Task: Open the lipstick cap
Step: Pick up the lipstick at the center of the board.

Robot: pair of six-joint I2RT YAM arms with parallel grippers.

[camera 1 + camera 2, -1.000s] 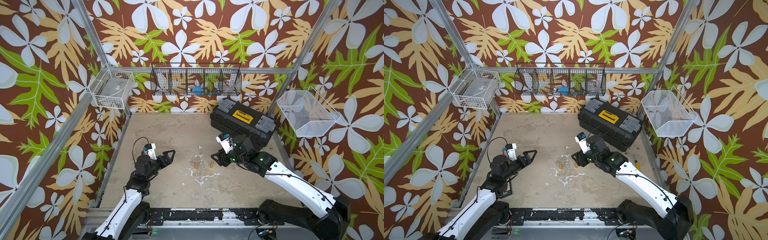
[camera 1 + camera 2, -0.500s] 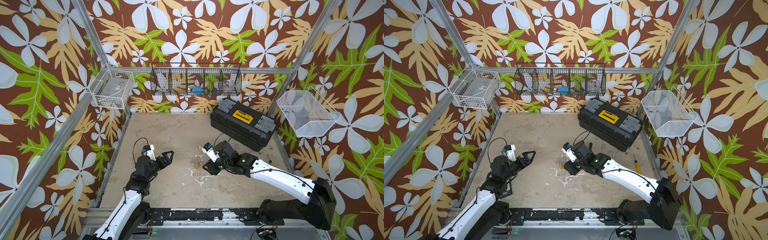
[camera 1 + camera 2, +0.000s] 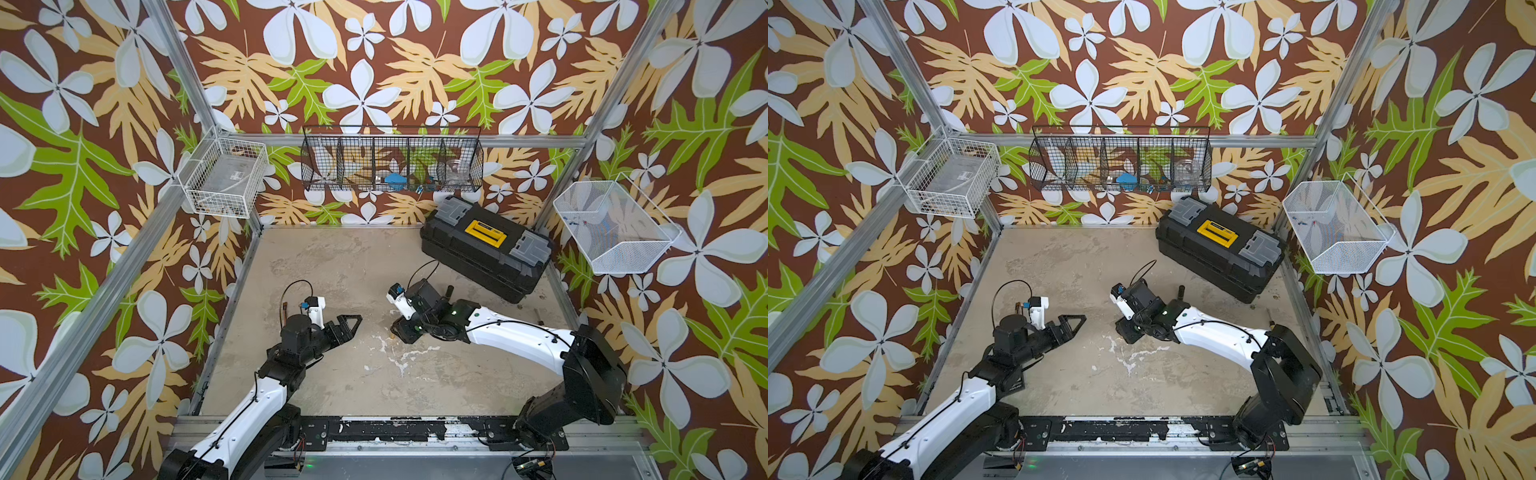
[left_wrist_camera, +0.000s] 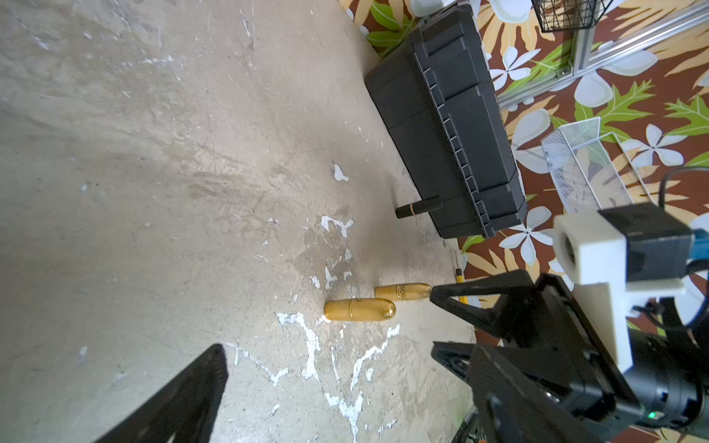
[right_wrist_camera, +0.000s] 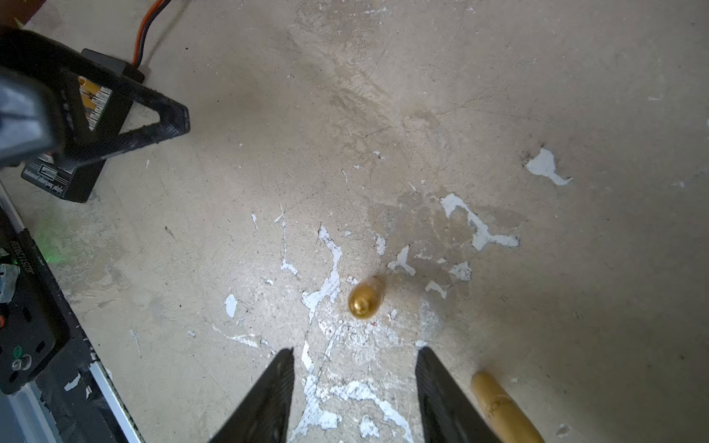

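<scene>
Two top views, arms: reached in from the front edge of the table (image 3: 316, 257), tips facing near its middle.
top views, left gripper (image 3: 350, 322): hung released and empty, well apart from the right one.
top views, right gripper (image 3: 400, 331): pointed down at the table's middle, jaws mostly hidden under the wrist.
top view, gold lipstick (image 3: 392, 331): showed as a small gold speck just beside the right gripper's tip.
top views, black tube (image 3: 449, 289): stood upright between the right arm and the toolbox (image 3: 484, 249) at the far right corner.
left wrist, gold lipstick (image 4: 360, 310): stood upright on the table, cap on, near the second gold lipstick (image 4: 403, 292), also upright.
left wrist, right gripper (image 4: 432, 320): hung over the pair, jaws parted, grasping nothing; one fingertip (image 4: 439, 296) right at the second gold lipstick's top, contact impossible to tell.
left wrist, left gripper: showed two dark fingers, nothing against them.
right wrist, right gripper (image 5: 355, 349): held jaws parted over bare table, nothing between them.
right wrist, gold lipstick (image 5: 362, 301): stood just ahead of the gap, seen from above, touched by neither finger.
right wrist, second gold lipstick (image 5: 498, 402): stood outside one finger, just beside it.
right wrist, left gripper: showed one triangular finger (image 5: 178, 121), well apart from both lipsticks.
</scene>
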